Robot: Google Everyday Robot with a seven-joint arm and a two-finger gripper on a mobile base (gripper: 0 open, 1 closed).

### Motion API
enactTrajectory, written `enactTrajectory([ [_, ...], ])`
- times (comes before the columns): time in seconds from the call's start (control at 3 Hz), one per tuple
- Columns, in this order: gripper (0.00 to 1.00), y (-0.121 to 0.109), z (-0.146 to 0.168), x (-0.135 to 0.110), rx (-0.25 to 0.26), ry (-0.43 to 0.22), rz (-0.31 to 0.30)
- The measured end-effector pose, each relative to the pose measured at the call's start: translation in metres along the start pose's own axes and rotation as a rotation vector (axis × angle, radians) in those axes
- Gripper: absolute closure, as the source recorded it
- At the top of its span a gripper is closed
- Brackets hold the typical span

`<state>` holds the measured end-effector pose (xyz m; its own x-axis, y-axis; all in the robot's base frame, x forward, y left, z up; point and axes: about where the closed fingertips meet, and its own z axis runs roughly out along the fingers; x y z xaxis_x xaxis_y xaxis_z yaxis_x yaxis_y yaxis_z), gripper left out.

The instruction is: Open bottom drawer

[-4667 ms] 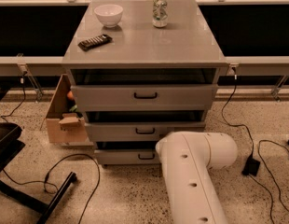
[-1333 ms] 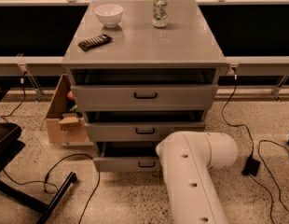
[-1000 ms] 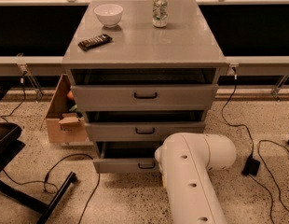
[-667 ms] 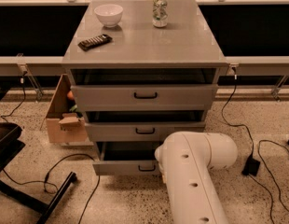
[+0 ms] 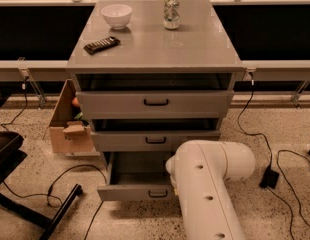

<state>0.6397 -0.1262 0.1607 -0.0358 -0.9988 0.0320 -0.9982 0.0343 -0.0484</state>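
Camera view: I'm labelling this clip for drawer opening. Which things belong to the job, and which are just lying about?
Job: bottom drawer, pulled partly out; white arm in front of it; gripper, hidden behind the arm.
Lying about: bowl, can, remote on the cabinet top; cardboard box beside it.

bottom drawer (image 5: pixel 135 192): pulled out, lower centre; left part of its well open from above
right: arm (image 5: pixel 210 184) covers it, gripper hidden behind
left: box (image 5: pixel 65 134)
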Motion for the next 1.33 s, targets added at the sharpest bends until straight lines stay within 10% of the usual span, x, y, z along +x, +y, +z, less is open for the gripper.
enactTrajectory([
  [1.33, 1.00, 0.012, -0.011, 0.013, 0.029, 0.029, 0.021],
])
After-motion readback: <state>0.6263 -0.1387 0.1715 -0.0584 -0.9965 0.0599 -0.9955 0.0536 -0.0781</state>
